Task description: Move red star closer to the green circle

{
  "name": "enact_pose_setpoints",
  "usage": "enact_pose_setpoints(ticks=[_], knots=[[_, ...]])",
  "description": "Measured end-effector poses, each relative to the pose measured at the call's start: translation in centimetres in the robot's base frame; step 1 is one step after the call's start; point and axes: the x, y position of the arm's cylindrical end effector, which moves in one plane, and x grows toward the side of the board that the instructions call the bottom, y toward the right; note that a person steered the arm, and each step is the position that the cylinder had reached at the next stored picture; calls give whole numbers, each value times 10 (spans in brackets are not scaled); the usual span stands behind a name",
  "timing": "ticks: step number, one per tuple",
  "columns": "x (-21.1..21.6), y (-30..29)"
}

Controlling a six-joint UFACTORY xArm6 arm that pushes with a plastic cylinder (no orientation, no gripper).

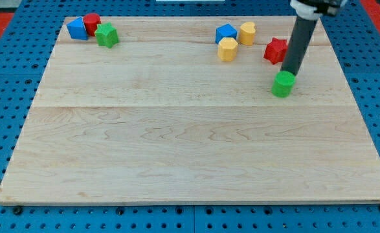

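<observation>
The red star [276,50] lies near the view's top right on the wooden board [177,142]. The green circle [283,84] sits just below it and slightly to the right, a small gap apart. My tip [290,73] comes down from the top right and ends right at the green circle's upper edge, just to the right of and below the red star. Whether the tip touches either block I cannot tell.
A blue block [226,33] and two yellow blocks [246,32] [227,48] cluster left of the red star. At the top left stand a blue block [78,28], a red cylinder [91,23] and a green block [106,35]. Blue pegboard surrounds the board.
</observation>
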Motion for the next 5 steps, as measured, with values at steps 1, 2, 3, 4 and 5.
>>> enact_pose_setpoints(ticks=[1, 2, 3, 4, 5], knots=[[71, -29], [110, -42], [93, 5], [36, 80], [-28, 111]])
